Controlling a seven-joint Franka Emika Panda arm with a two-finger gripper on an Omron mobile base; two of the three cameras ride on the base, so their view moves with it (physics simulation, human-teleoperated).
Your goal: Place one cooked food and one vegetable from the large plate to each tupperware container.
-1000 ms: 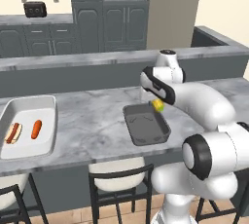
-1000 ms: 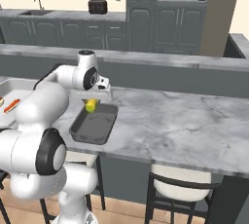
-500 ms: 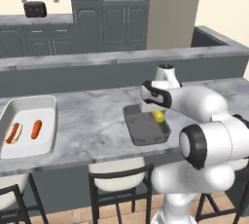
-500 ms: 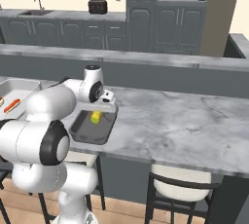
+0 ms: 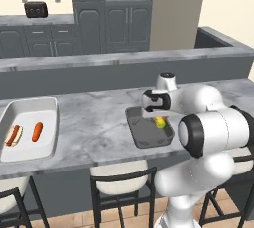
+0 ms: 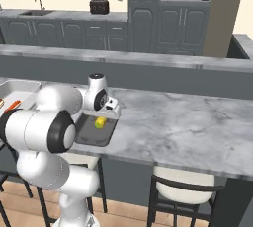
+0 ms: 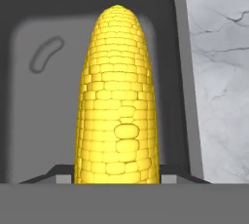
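The corn cob is gripped between the jaws, low inside the dark grey tupperware container, near its wall on the arm's side. Releasing now could let it roll or tip against that wall and land badly.

Corn cob fills centre of view, yellow, kernels in neat rows, tapered tip pointing away from camera. Near end sits between two dark finger tips, one each side, touching cob. Below cob: dark grey container, rounded corner, raised rim. Beyond rim, grey marbled counter.
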